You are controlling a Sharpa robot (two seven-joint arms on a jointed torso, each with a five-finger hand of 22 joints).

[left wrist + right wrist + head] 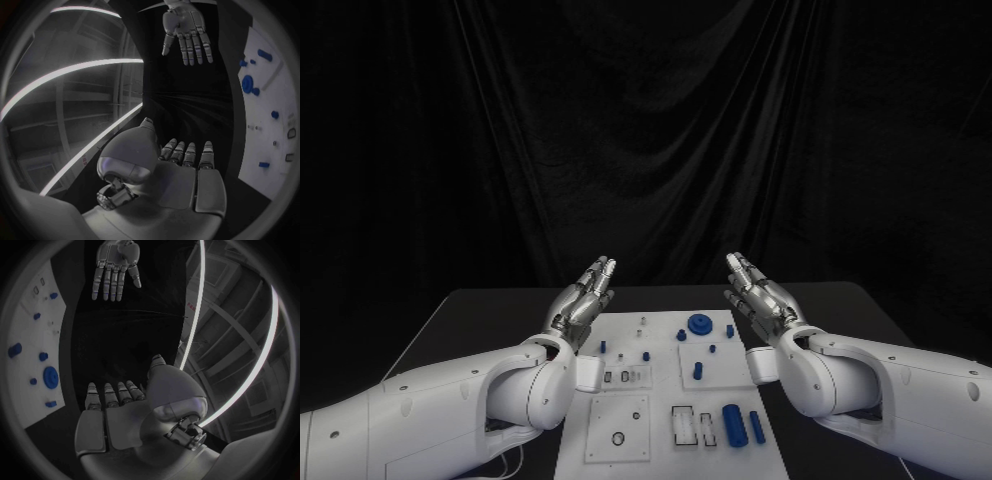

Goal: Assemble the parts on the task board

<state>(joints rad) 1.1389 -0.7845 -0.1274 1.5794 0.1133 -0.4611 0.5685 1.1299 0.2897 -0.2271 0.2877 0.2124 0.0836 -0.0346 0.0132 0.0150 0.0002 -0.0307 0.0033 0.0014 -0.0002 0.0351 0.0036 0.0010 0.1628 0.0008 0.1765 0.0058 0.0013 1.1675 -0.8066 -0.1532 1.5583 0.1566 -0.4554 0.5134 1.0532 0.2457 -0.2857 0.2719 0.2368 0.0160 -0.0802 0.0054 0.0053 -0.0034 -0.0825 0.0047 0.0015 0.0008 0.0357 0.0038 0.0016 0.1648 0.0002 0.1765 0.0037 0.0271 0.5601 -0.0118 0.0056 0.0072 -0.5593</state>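
Nearest me the white rectangular task board lies on the black bench, small blue plastic parts loose upon it; beyond, my silver left hand and right hand hover empty, fingers extended; I judge assembly unstarted; next I must lower one hand onto a part.

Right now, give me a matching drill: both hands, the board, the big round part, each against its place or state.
Things:
1. left hand
2. right hand
3. task board
4. large round blue part

Places or states:
A. white, flat on the table between the arms
B. on the board's far half
C. open, raised off the board's left edge
D. open, raised off the board's right edge

Pairs: 1-C, 2-D, 3-A, 4-B
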